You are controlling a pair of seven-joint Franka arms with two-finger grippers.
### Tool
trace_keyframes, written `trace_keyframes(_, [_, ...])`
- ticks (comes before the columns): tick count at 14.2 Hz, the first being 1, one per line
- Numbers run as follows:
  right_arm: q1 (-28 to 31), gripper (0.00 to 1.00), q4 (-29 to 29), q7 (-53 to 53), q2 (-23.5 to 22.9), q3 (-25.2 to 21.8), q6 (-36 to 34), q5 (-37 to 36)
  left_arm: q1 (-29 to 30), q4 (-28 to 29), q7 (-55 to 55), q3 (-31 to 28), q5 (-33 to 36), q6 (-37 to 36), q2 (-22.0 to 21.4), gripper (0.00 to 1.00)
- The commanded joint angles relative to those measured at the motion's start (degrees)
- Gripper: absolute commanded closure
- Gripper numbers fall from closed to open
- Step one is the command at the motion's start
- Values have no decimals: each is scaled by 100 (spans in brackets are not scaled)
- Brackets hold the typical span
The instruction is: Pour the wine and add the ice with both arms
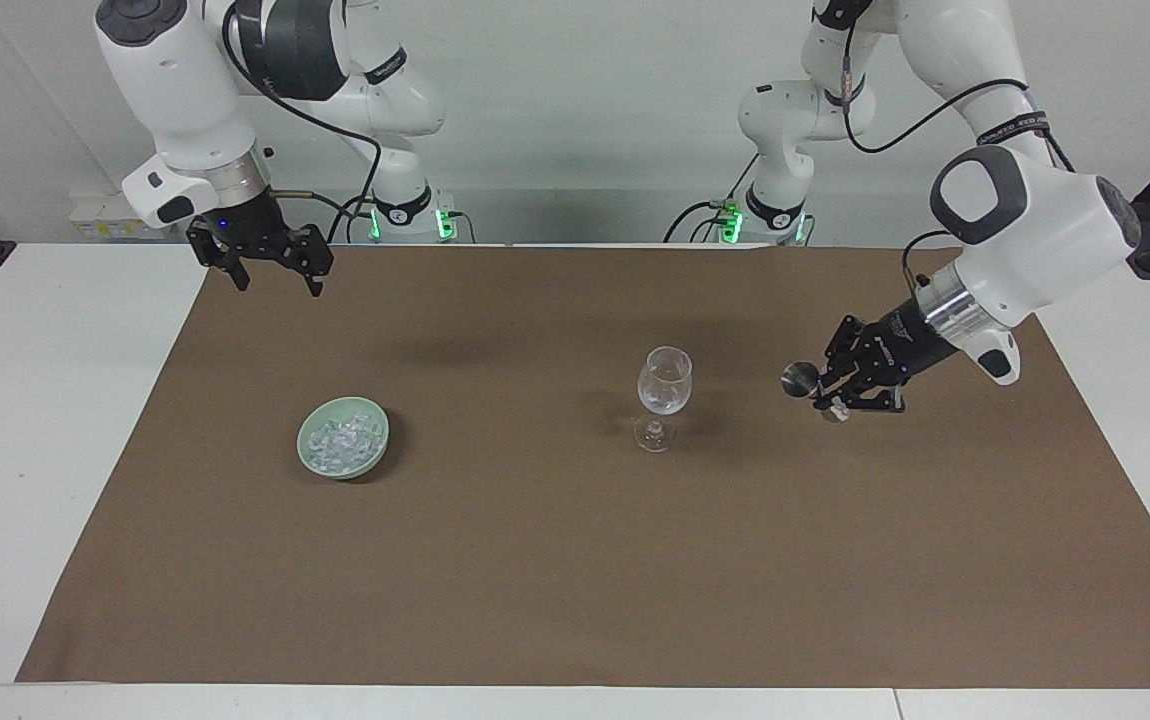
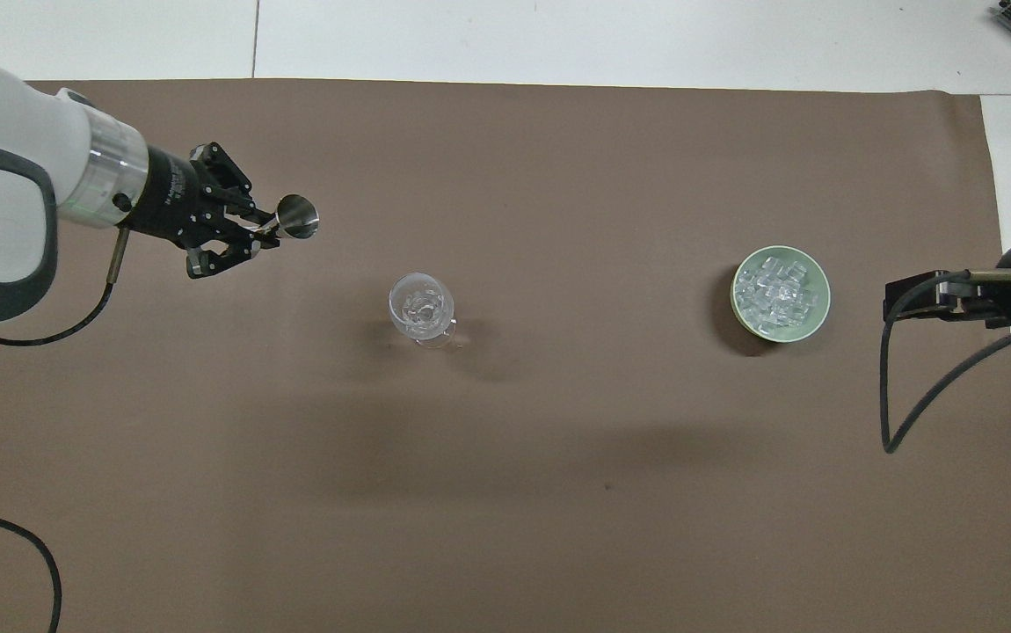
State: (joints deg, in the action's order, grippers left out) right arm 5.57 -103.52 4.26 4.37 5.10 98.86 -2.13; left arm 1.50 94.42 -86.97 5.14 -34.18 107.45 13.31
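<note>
**Jigger Held Beside the Glass, Ice in Its Bowl**

Gripping a small metal jigger (image 1: 801, 378), the left gripper (image 1: 828, 392) was seen clamped shut on it in the air over the brown mat (image 1: 575, 560), toward the left arm's end of the table. The jigger was held tilted on its side, its open mouth turned toward the wine glass (image 1: 664, 395) and well apart from it. The glass was stood upright on the mat near the table's middle. The ice (image 1: 342, 443) was heaped in a pale green bowl (image 1: 375, 455) set on the mat toward the right arm's end of the table, about as near to the robots as the glass. The right gripper (image 1: 275, 277) was held waiting with its jaws spread open, raised over the mat's edge at the right arm's end, well apart from the bowl.
</note>
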Motion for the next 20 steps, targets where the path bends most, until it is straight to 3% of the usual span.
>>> trace_keyframes(1, [102, 0, -379, -163, -5, 44, 501, -25, 525, 532, 504, 57, -754, 65, -241, 100])
trace_keyframes(6, [128, 0, -449, -171, -348, 44, 879, -33, 939, 1490, 1040, 57, -1686, 890, -487, 100])
trace_keyframes(10, [120, 0, -598, -163, -989, 44, 1941, -42, 1439, 2166, 1672, 48, -2573, 1163, -627, 100])
trace_keyframes(12, [84, 0, -642, -119, -1252, 44, 2110, -51, 1563, 2650, 1928, 48, -3013, 1513, -794, 100])
trace_keyframes(20, [-65, 0, -1082, 40, -1464, 44, 2893, -42, 1678, 3354, 2544, 48, -4086, 2148, -883, 100])
